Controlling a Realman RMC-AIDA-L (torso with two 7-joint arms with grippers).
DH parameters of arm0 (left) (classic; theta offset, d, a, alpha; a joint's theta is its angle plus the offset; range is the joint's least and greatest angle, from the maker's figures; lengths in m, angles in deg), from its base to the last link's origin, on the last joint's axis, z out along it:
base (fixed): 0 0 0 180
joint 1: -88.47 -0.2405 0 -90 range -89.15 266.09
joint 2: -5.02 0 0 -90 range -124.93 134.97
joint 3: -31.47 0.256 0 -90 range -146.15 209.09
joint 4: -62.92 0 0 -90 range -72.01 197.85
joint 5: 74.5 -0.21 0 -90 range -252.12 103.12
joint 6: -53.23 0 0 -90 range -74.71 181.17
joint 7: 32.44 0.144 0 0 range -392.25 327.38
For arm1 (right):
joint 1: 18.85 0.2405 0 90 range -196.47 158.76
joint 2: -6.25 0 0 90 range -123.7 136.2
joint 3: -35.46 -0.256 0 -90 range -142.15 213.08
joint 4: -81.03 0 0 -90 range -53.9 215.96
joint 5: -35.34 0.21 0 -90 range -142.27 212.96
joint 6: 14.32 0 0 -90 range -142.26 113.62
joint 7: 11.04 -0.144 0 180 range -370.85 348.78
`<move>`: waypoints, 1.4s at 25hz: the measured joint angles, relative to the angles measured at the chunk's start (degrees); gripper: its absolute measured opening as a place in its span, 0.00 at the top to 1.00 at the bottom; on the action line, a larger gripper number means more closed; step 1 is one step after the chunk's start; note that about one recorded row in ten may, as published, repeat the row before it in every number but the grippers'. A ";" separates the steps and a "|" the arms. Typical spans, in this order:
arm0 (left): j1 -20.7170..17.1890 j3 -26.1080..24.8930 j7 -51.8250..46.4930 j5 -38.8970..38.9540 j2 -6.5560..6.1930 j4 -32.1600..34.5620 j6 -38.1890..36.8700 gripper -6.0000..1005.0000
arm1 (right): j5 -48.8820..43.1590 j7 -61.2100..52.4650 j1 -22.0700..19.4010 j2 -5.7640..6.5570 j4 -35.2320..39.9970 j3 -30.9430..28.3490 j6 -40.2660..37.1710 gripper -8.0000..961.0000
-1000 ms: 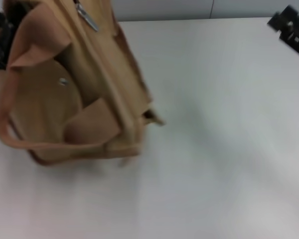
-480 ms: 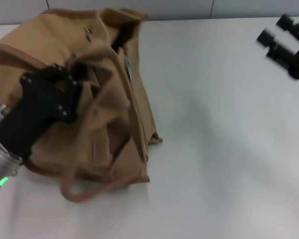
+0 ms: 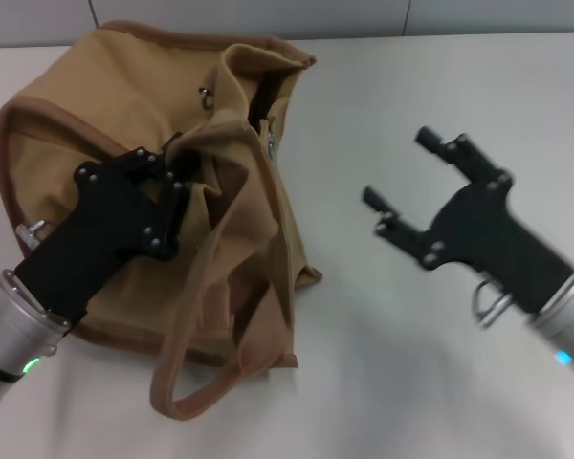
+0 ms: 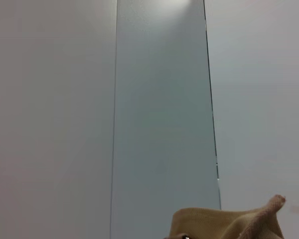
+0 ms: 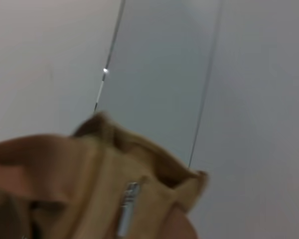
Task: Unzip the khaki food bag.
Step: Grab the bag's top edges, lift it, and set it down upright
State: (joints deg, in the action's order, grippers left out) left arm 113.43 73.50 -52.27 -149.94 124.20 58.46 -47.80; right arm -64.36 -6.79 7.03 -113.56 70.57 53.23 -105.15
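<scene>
The khaki food bag point(image 3: 96, 115) lies slumped on the white table at the left, its top opening facing right. One strap handle point(image 3: 187, 382) loops toward the front. The silver zipper pull point(image 3: 270, 145) hangs at the opening's edge and also shows in the right wrist view point(image 5: 125, 211). My left gripper point(image 3: 177, 177) rests on the bag's middle, shut on a fold of fabric near the opening. My right gripper point(image 3: 402, 170) is open and empty above the table, to the right of the bag's opening and apart from it.
The white table point(image 3: 411, 382) runs to the right and front of the bag. A grey panelled wall point(image 4: 159, 99) stands behind the table's far edge. A metal ring point(image 3: 208, 93) sits on the bag's upper side.
The bag went from being held up to lying on the table. My left arm came into view on the bag. My right gripper moved from the far right corner in toward the bag's opening.
</scene>
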 joint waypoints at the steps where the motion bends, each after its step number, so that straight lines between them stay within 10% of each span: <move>1: 0.22 0.00 0.02 -0.01 0.00 -0.28 0.18 0.91 | -0.01 4.01 -0.01 -0.06 -2.77 -0.84 0.59 0.19; 35: 1.23 0.54 -0.34 -1.82 0.00 -1.60 -0.41 0.88 | -2.86 5.67 6.73 -0.08 -15.50 -8.86 10.58 0.22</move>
State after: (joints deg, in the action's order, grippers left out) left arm 114.66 74.04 -52.61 -151.76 124.20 56.87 -48.20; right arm -67.23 -1.11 13.76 -113.63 55.07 44.37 -94.57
